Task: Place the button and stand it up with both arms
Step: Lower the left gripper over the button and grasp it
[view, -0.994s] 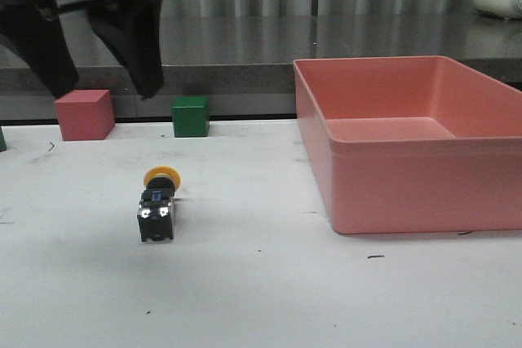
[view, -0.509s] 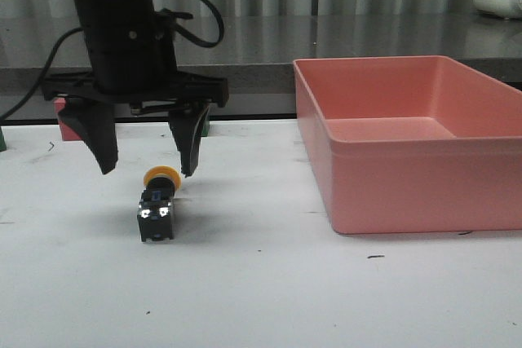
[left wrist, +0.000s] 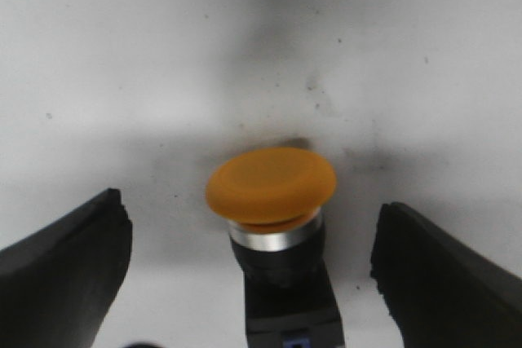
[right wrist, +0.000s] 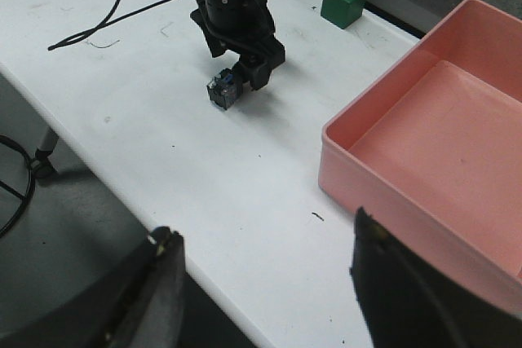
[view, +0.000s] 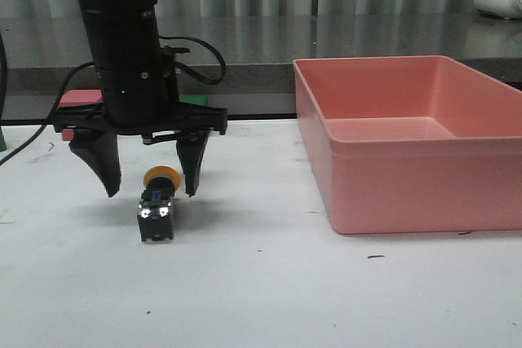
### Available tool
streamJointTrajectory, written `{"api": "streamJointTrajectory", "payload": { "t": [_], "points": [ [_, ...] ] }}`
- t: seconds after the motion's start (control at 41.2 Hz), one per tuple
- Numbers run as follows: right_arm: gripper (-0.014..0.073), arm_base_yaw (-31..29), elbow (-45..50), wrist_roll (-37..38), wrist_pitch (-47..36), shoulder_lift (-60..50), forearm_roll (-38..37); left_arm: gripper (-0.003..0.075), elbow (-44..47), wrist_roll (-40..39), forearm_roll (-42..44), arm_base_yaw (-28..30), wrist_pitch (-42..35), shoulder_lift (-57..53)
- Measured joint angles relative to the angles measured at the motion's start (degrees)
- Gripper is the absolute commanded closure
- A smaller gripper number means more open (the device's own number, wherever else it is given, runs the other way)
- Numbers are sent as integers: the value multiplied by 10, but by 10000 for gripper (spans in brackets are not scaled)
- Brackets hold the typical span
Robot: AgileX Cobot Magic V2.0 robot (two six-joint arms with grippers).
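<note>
The button (view: 157, 205) lies on its side on the white table, yellow cap (left wrist: 270, 185) pointing away from the front camera, black body (left wrist: 292, 299) toward it. My left gripper (view: 150, 189) hangs over it, open, one finger on each side of the cap and both clear of it. In the left wrist view the fingers (left wrist: 61, 270) flank the silver collar with wide gaps. My right gripper (right wrist: 261, 242) is open and empty, high above the table's front edge, far from the button (right wrist: 222, 90).
A large pink bin (view: 408, 140) stands on the right of the table. A pink cube (view: 77, 99) and a green cube (view: 196, 102) sit at the back, mostly hidden behind the left arm. The green cube (right wrist: 343, 2) shows near the bin (right wrist: 432, 136) in the right wrist view.
My left arm has dropped from the upper left down over the button, so that its open fingers now straddle the yellow cap. The button has not moved.
</note>
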Motion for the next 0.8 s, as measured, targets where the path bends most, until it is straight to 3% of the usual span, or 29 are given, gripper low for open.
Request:
{"api": "streamJointTrajectory", "payload": {
  "t": [0.339, 0.606, 0.8],
  "points": [
    [125, 0, 0, 0, 0, 0, 0, 161, 0, -2, -6, 2, -5, 25],
    [125, 0, 0, 0, 0, 0, 0, 416, 0, -2, -8, 2, -6, 31],
    [125, 0, 0, 0, 0, 0, 0, 513, 0, -2, -8, 2, -5, 31]
  ]
}}
